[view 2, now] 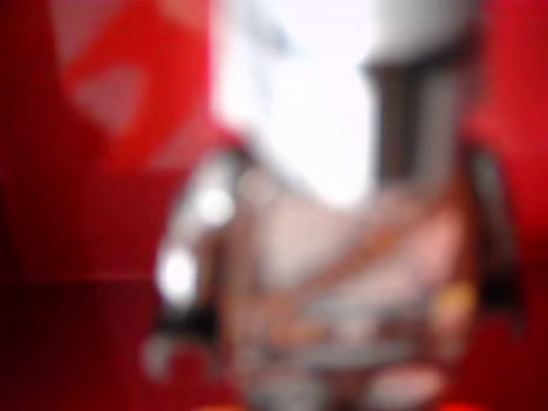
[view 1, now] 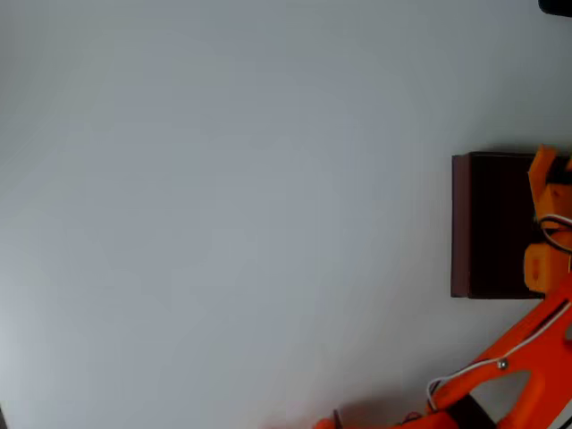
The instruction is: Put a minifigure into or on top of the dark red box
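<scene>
In the overhead view the dark red box (view 1: 487,223) lies at the right edge, with maroon walls and a near-black inside. My orange gripper (view 1: 547,174) hangs over the box's right part, partly cut off by the picture's edge. The wrist view is badly blurred. In it, the red box shows at both sides, and a grey-brown shape with shiny spots, seemingly the minifigure (view 2: 342,300), sits between them, very close to the lens.
The white table (view 1: 223,214) stretches wide to the left of the box. My orange arm (view 1: 509,357), with a white cable, comes in from the bottom right corner. A dark object (view 1: 556,5) touches the top right corner.
</scene>
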You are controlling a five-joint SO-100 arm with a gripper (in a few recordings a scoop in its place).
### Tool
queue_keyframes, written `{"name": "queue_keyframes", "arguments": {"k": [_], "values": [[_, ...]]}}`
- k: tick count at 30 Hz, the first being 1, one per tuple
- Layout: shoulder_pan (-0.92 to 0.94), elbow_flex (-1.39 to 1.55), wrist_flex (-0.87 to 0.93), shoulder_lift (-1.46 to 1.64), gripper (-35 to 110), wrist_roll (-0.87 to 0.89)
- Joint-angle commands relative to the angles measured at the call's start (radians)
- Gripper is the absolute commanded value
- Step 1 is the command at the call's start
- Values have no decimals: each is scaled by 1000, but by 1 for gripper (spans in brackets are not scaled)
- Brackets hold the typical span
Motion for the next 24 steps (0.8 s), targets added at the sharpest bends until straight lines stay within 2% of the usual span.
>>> {"name": "queue_keyframes", "arguments": {"k": [1, 3, 7, 15, 20, 24], "values": [[25, 6, -2, 3, 0, 8], [31, 6, -2, -9, 0, 9], [29, 8, -2, -15, 11, 14], [-20, 35, 2, 64, 14, -29], [-103, 141, 3, 278, 13, -103], [-193, 365, 2, 560, 9, -104]]}}
